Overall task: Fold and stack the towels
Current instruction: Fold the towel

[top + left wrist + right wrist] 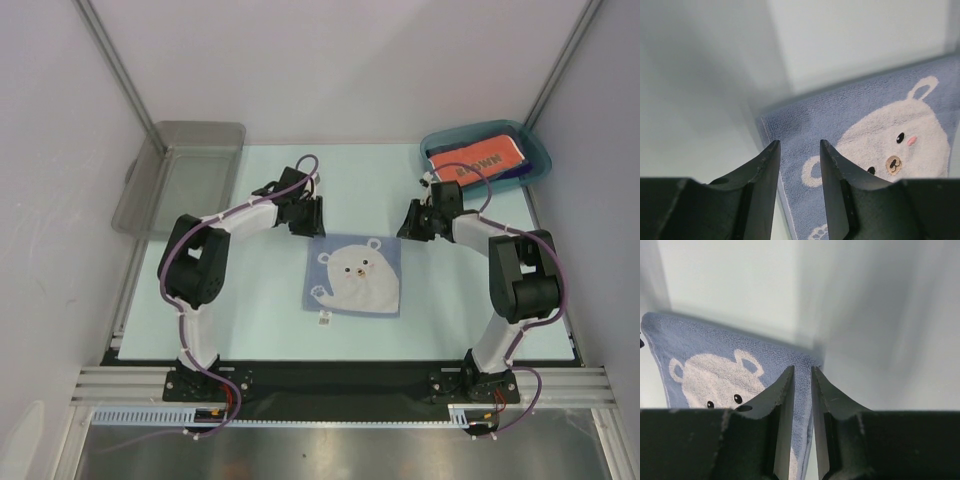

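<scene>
From above, a blue bear towel (353, 275) is lying flat at centre, an orange-red towel (478, 158) reading "BROWN" sitting in the teal bin (535, 150) at one o'clock. Only the wrist views are revealing jaws: left gripper (799, 144) gaping moderately, right gripper (803, 369) narrowly parted, each over a far corner.

We see bright, even, diffuse light in the overhead view. Shadows beneath the arms (200, 265) on the table (260, 290) are faint and soft. In both wrist views the fingers (760, 190) read as near-black silhouettes, the towel (860, 120) pile is sharp, and the far background blurs to grey.
</scene>
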{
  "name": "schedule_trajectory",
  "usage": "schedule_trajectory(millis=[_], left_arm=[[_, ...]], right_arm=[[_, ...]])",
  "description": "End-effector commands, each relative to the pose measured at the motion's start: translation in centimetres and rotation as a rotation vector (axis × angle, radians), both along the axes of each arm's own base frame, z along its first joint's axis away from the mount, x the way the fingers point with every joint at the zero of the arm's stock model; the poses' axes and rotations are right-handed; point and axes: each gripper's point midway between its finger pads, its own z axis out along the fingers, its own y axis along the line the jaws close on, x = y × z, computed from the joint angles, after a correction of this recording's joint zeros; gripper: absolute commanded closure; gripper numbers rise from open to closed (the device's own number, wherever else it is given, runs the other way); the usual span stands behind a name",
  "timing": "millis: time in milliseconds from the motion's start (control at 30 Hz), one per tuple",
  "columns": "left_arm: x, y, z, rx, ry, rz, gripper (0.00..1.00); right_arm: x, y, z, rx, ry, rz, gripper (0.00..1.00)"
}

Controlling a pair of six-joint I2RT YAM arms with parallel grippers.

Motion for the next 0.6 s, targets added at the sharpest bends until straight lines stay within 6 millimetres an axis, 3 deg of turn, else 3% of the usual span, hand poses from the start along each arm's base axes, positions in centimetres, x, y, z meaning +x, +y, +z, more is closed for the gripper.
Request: schedule_trajectory(millis=[0,200,400,500,567], left_arm=[[0.7,-0.9,2.0,-0.074,-0.045,-0.009,0.57],[1.4,-0.9,-0.2,-0.051,-0.012,-0.007,0.58],[2.1,0.7,-2.1,0.010,0.005,0.049,0.57],[2.2,0.8,-2.2,0.004,0.013,0.051,0.57],[2.6,0.5,-1.0,-0.011,-0.005,0.042,0.57]], right_arm=[[-0.1,0.2,1.3,0.011,0.017,-0.018,0.75],[0.5,0.5,-0.8,0.033,0.045,0.002,0.76],[1.4,-0.7,-3.0,-0.025,0.064,-0.002,0.76],[2.0,-0.7,-2.9,-0.036,0.051,0.013,0.77],[2.2,-1.0,-2.6,-0.054,0.043,0.015,0.77]])
